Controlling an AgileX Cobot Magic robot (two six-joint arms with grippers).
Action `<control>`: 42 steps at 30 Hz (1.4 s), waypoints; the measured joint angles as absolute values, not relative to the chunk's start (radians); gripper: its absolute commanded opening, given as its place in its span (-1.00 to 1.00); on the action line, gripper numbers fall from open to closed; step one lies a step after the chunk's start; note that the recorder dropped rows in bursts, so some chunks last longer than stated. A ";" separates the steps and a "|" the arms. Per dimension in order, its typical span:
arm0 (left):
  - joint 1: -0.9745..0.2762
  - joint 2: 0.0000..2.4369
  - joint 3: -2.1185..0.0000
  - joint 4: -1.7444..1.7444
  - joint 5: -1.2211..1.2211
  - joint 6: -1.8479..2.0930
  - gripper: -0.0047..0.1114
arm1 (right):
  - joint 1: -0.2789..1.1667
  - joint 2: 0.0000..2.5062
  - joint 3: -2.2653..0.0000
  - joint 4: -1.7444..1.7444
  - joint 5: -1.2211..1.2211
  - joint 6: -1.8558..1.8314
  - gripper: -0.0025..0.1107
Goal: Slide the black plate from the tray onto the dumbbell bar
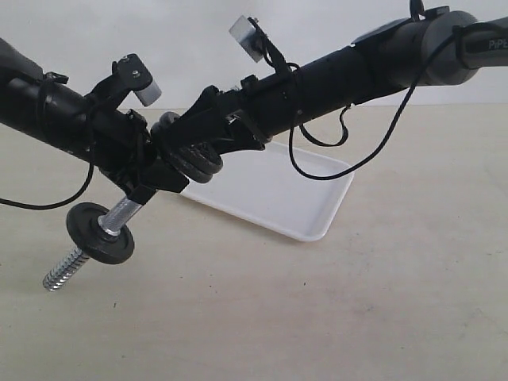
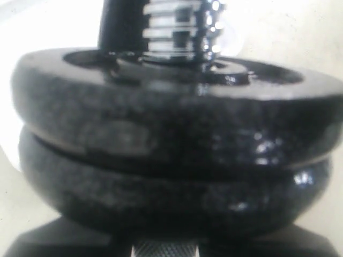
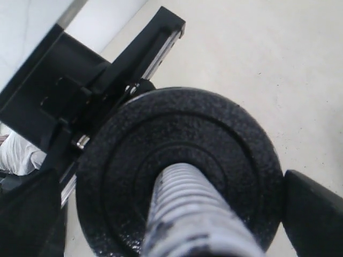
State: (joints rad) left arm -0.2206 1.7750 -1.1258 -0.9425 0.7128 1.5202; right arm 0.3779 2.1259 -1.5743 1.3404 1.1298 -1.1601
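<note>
The black plate (image 3: 225, 144) is off the tray and sits on the upper end of the dumbbell bar. It lies flat against a second black disc (image 2: 171, 198), and coarse thread pokes out through its centre hole.

The white tray (image 1: 317, 226) lies on the beige tabletop (image 1: 357, 317) behind the arms, and you see nothing in the part of it that shows.

The dumbbell bar (image 1: 121, 213) is held clear of the table. In the exterior view its long axis slants from the bare threaded end (image 1: 65, 270), low on the left, up towards the right. The plate's face stands square to that axis. A third black disc (image 1: 101, 232) sits near the low end.

Your left gripper (image 1: 151, 189) is clamped on the bar's middle. Your right gripper (image 1: 198, 159) has its fingers spread wide astride the plate, and one finger (image 3: 316, 214) is just beside the rim. The other finger is lost in dark clutter.

In the exterior view, both grippers cover most of the stacked pair and the bar's upper end. The left wrist view is close and blurred, with only a strip of knurled grip showing.

White lettering (image 1: 497, 44) on the right arm starts "PiP" and is cut off by the frame edge.
</note>
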 measured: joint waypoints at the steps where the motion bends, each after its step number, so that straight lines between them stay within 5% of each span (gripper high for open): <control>1: -0.221 1.775 -1.126 -0.942 0.713 1.520 -0.84 | 0.378 2.126 -1.574 1.340 1.130 -1.158 0.90; 33: -0.221 1.779 -1.126 -0.798 0.632 1.302 -0.84 | 0.385 2.039 -1.574 1.201 1.202 -1.206 0.90; 42: -0.192 1.779 -1.126 -0.807 0.592 1.254 -0.84 | 0.290 1.998 -1.574 1.144 1.209 -1.181 0.90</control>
